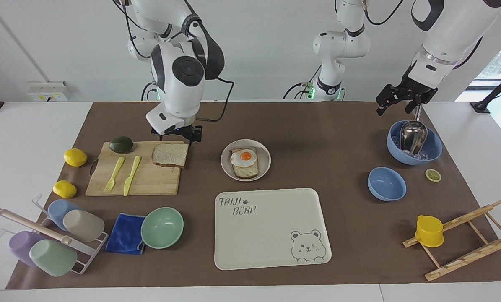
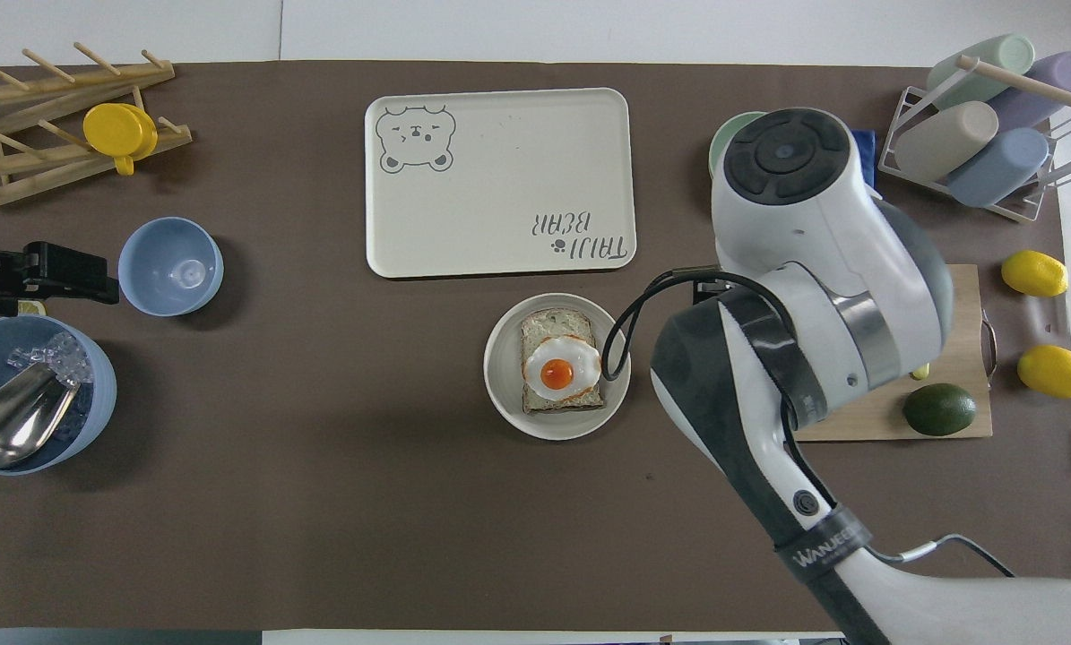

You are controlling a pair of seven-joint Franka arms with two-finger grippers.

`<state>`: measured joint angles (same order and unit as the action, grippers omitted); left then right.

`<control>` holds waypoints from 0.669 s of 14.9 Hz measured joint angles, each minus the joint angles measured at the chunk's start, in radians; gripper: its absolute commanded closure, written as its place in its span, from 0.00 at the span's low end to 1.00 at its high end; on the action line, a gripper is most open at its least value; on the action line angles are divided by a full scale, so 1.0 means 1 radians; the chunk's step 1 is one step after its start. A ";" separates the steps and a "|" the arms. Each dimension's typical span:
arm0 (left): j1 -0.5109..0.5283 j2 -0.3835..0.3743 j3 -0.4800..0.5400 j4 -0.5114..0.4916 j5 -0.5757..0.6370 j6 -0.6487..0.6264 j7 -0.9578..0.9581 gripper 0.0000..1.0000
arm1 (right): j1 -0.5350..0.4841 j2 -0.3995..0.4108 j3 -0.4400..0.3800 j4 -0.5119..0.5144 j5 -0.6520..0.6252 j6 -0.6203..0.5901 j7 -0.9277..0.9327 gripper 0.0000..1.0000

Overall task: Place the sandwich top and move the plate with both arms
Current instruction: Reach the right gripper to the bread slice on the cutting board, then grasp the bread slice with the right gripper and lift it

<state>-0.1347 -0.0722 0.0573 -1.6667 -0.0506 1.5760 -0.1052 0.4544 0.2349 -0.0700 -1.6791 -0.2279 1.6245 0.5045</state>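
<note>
The sandwich top [image 1: 170, 154] lies flat on the corner of the wooden cutting board [image 1: 149, 180] nearest the plate. My right arm covers it in the overhead view. My right gripper [image 1: 177, 135] hangs near the slice; I cannot tell whether it touches. The plate [image 1: 265, 161] sits mid-table with an egg-topped bread slice [image 1: 245, 161] on it; the plate [image 2: 504, 394] shows from overhead too. My left gripper [image 1: 395, 110] waits open and empty above the ice bowl [image 1: 432, 151], and shows in the overhead view [image 2: 96, 278].
The bear tray [image 1: 271, 235] lies beside the plate, farther from the robots. An avocado [image 1: 121, 144], a yellow fork and a knife [image 1: 131, 175] share the board. A mint bowl [image 1: 162, 227], a blue cloth, a cup rack and two lemons are nearby. A small blue bowl [image 1: 386, 183] and a wooden rack sit toward the left arm's end.
</note>
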 measured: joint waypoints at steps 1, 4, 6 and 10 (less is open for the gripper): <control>0.000 0.000 0.000 0.000 0.000 0.000 0.000 0.00 | 0.015 0.032 0.000 0.000 -0.015 0.003 0.034 0.00; 0.000 0.000 0.000 0.000 0.000 0.000 0.000 0.00 | 0.043 0.104 0.000 -0.001 -0.085 0.004 0.108 0.00; 0.000 0.000 0.001 0.000 0.000 0.000 0.000 0.00 | 0.046 0.131 -0.001 -0.001 -0.134 0.003 0.130 0.00; 0.000 0.000 0.001 0.000 0.000 0.008 0.000 0.00 | 0.063 0.156 -0.002 -0.021 -0.160 0.037 0.270 0.00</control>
<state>-0.1346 -0.0722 0.0587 -1.6667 -0.0506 1.5839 -0.1053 0.5171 0.3907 -0.0717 -1.7006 -0.3876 1.6615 0.7745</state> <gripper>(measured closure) 0.000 0.000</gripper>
